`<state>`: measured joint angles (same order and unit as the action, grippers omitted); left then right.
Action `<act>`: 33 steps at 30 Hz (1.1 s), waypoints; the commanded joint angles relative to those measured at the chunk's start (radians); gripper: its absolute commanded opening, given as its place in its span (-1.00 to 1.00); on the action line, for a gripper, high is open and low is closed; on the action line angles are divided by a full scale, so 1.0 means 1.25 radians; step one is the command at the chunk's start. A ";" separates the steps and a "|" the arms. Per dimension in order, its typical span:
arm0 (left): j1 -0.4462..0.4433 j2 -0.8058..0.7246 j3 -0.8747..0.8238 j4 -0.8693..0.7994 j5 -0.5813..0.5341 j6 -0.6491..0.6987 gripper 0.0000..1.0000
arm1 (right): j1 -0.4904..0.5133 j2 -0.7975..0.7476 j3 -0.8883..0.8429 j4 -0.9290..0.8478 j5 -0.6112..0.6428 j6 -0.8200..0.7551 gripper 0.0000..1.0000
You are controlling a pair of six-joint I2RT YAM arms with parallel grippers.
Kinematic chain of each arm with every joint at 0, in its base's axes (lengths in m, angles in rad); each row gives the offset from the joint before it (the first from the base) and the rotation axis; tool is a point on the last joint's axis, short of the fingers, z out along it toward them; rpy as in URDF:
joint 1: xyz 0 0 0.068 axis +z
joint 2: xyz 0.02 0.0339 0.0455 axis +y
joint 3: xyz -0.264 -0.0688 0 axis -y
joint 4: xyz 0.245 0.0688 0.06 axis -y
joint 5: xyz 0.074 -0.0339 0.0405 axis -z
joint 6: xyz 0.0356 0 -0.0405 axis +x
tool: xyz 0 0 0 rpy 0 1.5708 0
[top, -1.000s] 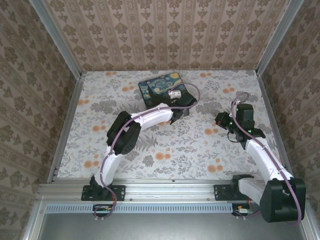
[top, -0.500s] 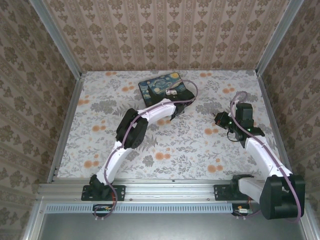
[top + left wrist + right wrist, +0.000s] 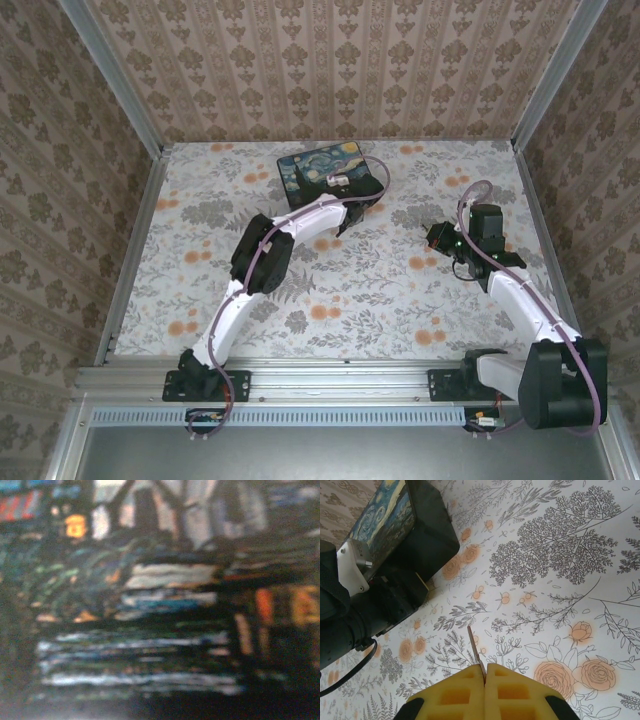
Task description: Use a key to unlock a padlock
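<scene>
The right gripper (image 3: 485, 674) is pressing its yellow foam pads together and pinching the slim dark metal key (image 3: 475, 647), whose bare blade is poking out beyond the tips at a slight tilt. It is hovering over the right half of the flower-printed table (image 3: 560, 570). That is well apart from the large black box with the blue-and-yellow swirling-sky lid (image 3: 427, 527), which is sitting near the middle of the table's far edge. The left gripper (image 3: 352, 198) is crowding that box's near side; I cannot tell whether it is spread or closed, its wrist view being too blurred to help. A brass-yellow sliver at the box's front is the left gripper's finger pad, mostly hidden. As I am judging it, three things are threatening the next move. The soft foam may be allowing the thin key to pivot or slip on contact and drop onto the busy print. The hidden keyhole is inviting a misaligned stab. The two wrists are risking a bump beside the box.
</scene>
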<state>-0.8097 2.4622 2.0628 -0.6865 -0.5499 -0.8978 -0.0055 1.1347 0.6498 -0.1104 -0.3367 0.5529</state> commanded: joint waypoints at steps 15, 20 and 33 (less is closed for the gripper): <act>-0.015 -0.111 -0.116 0.057 -0.017 0.149 -0.57 | 0.004 -0.028 -0.026 -0.020 -0.030 -0.001 -1.00; -0.033 -0.162 -0.118 -0.038 0.086 0.173 -0.57 | 0.009 -0.055 -0.027 -0.071 -0.034 -0.015 -1.00; -0.036 -0.350 -0.196 -0.275 0.373 0.134 -0.59 | 0.016 -0.211 -0.047 -0.174 -0.067 -0.003 -1.00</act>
<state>-0.8543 2.0888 1.8008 -0.9295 -0.2012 -0.7067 0.0029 0.9184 0.6106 -0.2695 -0.3786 0.5488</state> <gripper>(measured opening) 0.289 0.041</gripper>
